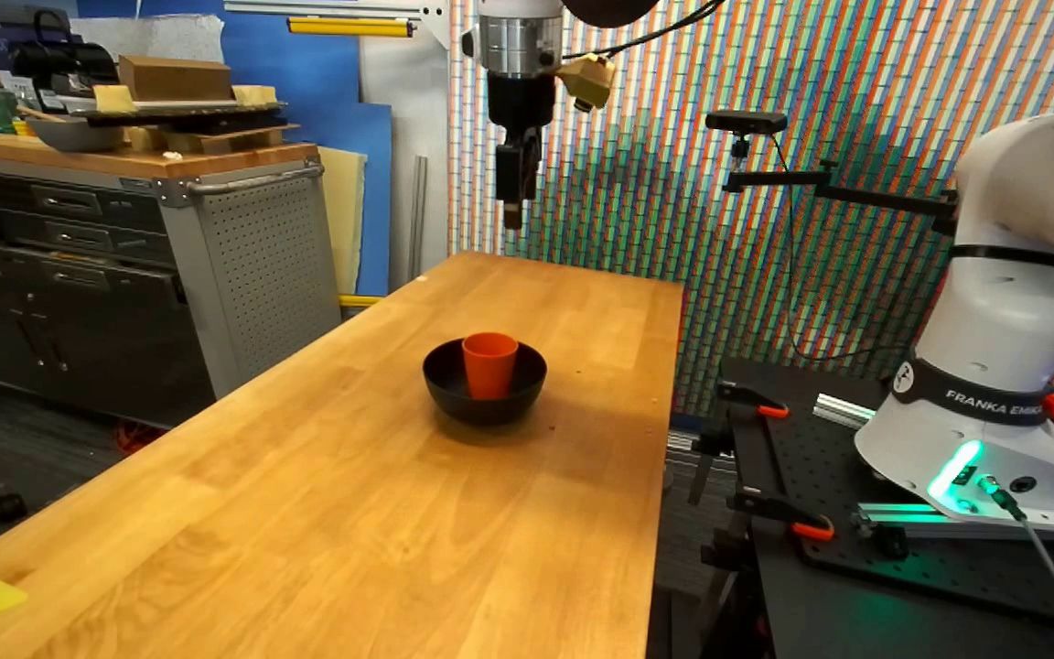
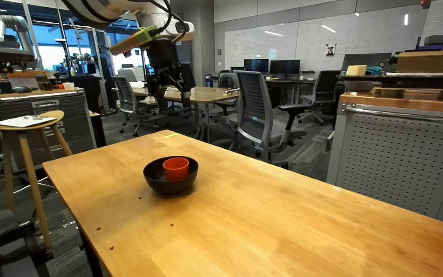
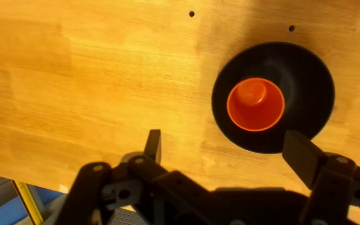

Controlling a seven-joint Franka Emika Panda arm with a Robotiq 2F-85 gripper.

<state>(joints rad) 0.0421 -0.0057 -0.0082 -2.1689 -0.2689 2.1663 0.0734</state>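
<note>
The 2 fingers (image 3: 303, 157) are spread wide apart above the desk (image 3: 105, 93). Well below them, an orange cup (image 3: 255, 104) is seated upright inside a black bowl (image 3: 309, 90), whose rim is partly hidden by 1 finger in the wrist view.

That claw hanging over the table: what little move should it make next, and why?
Perhaps a small sideways shift, to centre the gripper over the orange cup before any lowering. It hangs open and empty above the table; in the wrist view the cup shows nearer one finger, which hides part of the black bowl holding the cup.
</note>
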